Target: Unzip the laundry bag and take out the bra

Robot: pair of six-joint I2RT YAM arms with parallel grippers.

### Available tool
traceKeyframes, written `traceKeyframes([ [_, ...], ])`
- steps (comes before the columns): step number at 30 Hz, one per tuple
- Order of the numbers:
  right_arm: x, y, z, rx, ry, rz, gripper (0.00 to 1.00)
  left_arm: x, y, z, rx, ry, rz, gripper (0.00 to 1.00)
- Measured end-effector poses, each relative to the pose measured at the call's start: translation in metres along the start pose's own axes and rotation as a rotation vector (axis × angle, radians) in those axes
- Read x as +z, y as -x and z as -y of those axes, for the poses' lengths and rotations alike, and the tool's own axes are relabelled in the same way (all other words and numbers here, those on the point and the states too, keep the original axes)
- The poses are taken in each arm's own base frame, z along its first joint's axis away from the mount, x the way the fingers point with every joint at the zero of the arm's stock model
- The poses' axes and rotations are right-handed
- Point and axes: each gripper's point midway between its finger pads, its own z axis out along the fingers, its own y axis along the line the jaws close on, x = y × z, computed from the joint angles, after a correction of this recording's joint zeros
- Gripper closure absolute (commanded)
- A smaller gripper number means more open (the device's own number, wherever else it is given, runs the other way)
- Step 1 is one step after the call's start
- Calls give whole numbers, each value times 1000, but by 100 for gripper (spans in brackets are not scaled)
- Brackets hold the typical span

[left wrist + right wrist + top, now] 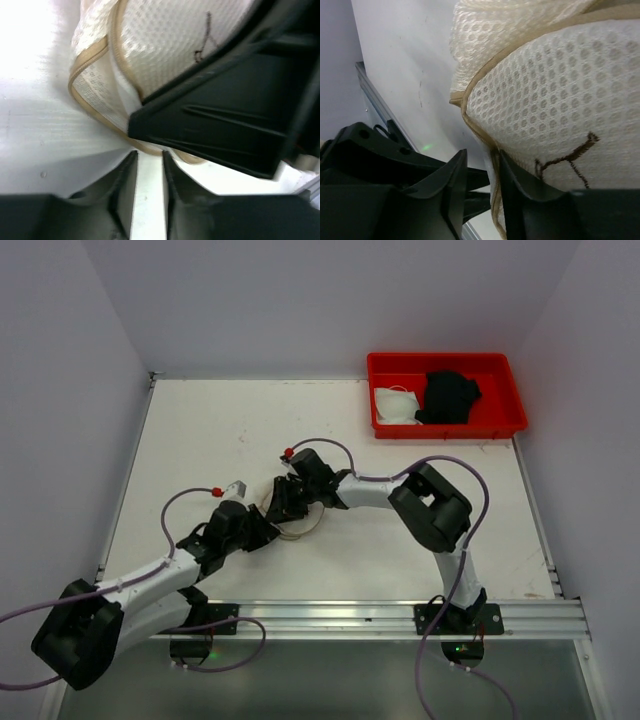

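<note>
Right jaws: nearly closed, only a narrow slit between the fingers. The beige trim of the laundry bag runs down into that slit, so they pinch the bag at its seam. The bag's mesh face fills the space just ahead of the tips. Its black line drawing sits just beside the outer finger.

Left jaws: also a narrow slit, with white showing in it. The bag's trim curls right at the tips. Cannot tell whether they hold anything.

Top view: left arm and right arm bring both jaws together over the bag, mid-bench. The bag is mostly hidden beneath them.

Well beyond the right jaws, at the back corner, a red tray holds a white item beside a black cloth.
</note>
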Motion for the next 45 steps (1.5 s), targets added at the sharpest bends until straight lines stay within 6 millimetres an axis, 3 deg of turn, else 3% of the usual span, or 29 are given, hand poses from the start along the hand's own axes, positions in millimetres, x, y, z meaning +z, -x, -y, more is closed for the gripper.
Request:
traceKeyframes([
  [5,3,-3,4,2,-7,-8,53,-24,12,11,6,-51,60,59],
  [14,-7,-1,-1,-45,-26,1,31,-58,19,-3,2,23,104,57],
  [18,-30,10,-13,-107,-72,35,16,-71,34,1,4,58,142,56],
  [21,-52,26,-36,-174,-78,79,10,-76,41,3,13,78,158,55],
  [24,-76,47,-62,-254,-83,149,5,-75,44,2,24,99,160,47],
  [27,-103,64,-73,-316,-122,233,1,-73,45,-1,37,127,153,37],
  [28,-113,71,-71,-330,-151,265,1,-72,47,-1,45,138,154,30],
  [32,-162,102,-51,-347,-255,391,1,-69,61,5,78,172,164,20],
  [37,-250,134,21,-231,-434,569,1,-74,96,20,107,187,218,6],
  [39,-288,135,51,-167,-510,632,1,-81,115,25,105,186,262,1],
  [42,-360,131,92,-60,-634,776,1,-96,151,25,98,203,346,0],
  [45,-434,112,106,-2,-745,941,1,-114,178,25,105,225,415,0],
])
